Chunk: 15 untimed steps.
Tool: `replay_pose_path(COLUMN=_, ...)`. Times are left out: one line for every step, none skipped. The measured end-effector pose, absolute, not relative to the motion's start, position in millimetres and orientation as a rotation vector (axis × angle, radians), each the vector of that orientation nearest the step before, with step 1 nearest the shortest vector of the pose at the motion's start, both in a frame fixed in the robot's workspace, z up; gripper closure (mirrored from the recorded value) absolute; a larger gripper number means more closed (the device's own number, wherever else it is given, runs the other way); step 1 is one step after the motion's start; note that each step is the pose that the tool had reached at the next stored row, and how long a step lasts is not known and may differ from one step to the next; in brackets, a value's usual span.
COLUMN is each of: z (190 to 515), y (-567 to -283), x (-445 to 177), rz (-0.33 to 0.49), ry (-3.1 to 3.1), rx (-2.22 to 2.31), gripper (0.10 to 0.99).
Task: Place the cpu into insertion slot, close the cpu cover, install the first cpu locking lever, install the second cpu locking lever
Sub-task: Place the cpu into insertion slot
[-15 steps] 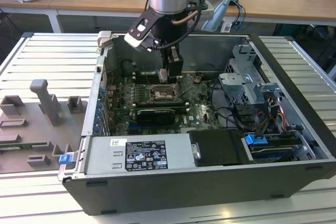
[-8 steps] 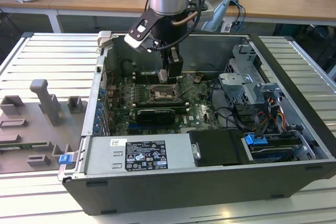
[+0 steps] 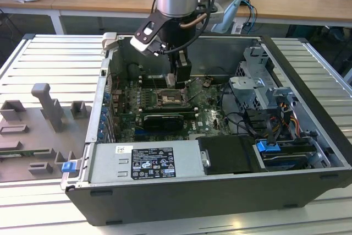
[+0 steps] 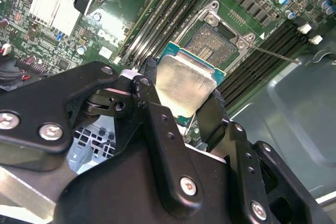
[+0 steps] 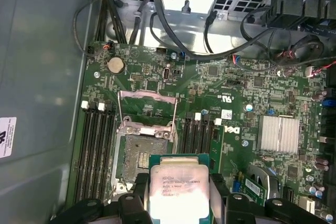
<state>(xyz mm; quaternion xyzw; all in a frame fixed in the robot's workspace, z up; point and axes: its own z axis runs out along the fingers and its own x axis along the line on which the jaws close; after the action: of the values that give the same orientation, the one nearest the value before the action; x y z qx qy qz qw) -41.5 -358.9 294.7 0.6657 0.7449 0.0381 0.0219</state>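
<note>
The gripper has its black fingers closed on two opposite edges of the cpu, whose pale silvery face with a green border shows between them. The chip hangs above the green motherboard, just short of the insertion slot, which lies uncovered with a dark centre and silvery rim. Long black memory slots flank the socket on both sides. A thin metal lever stretches from one socket corner. A white finned heatsink sits farther off
</note>
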Motion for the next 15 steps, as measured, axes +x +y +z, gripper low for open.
replay_pose_path(z=294, y=-359, x=-42, rz=0.118, ry=2.308, rx=2.063, gripper=0.545)
replay_pose_path(z=294, y=-359, x=-41, rz=0.118, ry=2.307, rx=2.064, gripper=0.545)
replay_pose_path(z=294, y=-359, x=-41, rz=0.118, ry=2.307, rx=2.064, gripper=0.545)
replay_pose_path(z=294, y=-359, x=-41, rz=0.118, ry=2.307, rx=2.064, gripper=0.545)
replay_pose_path(z=293, y=-359, x=-42, rz=0.118, ry=2.306, rx=2.065, gripper=0.545)
replay_pose_path(z=293, y=-359, x=-41, rz=0.118, ry=2.306, rx=2.065, gripper=0.545)
replay_pose_path(z=293, y=-359, x=-41, rz=0.118, ry=2.306, rx=2.066, gripper=0.545)
replay_pose_path(z=292, y=-359, x=-41, rz=0.118, ry=2.304, rx=2.068, gripper=0.545)
replay_pose_path(z=292, y=-359, x=-41, rz=0.118, ry=2.3, rx=2.071, gripper=0.545)
replay_pose_path(z=291, y=-359, x=-42, rz=0.118, ry=2.297, rx=2.075, gripper=0.545)
replay_pose_path(z=290, y=-359, x=-42, rz=0.118, ry=2.289, rx=2.083, gripper=0.545)
replay_pose_path(z=290, y=-359, x=-42, rz=0.117, ry=2.282, rx=2.09, gripper=0.545)
replay_pose_path(z=289, y=-359, x=-42, rz=0.117, ry=2.275, rx=2.098, gripper=0.545)
replay_pose_path(z=287, y=-358, x=-42, rz=0.117, ry=2.268, rx=2.104, gripper=0.545)
replay_pose_path(z=284, y=-357, x=-42, rz=0.117, ry=2.261, rx=2.112, gripper=0.545)
